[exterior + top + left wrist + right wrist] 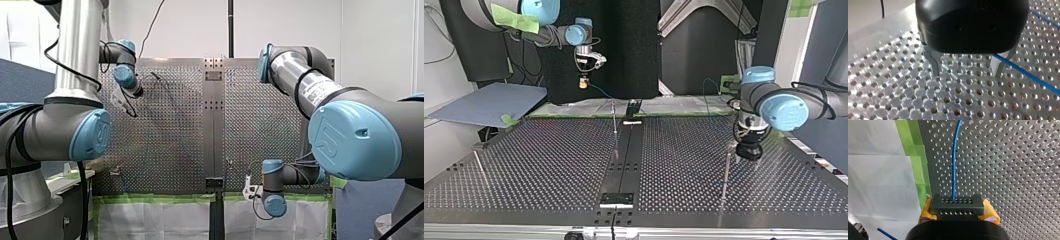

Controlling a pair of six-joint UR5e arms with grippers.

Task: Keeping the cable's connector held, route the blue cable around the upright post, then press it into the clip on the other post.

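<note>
The right arm's yellow-padded fingers point(990, 210) clamp the grey perforated connector point(957, 205) of the thin blue cable point(954, 165) at the perforated metal counter point(1010, 170) edge. The left arm's metal fingers point(935, 65) stand wide apart, empty.

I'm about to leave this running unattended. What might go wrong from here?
My left gripper is open, and the blue cable runs past one finger, not clearly between them: closing may miss it. That gripper hangs close to a thin post, which it might knock. Pulling hard could tug the connector out of my right gripper.
</note>
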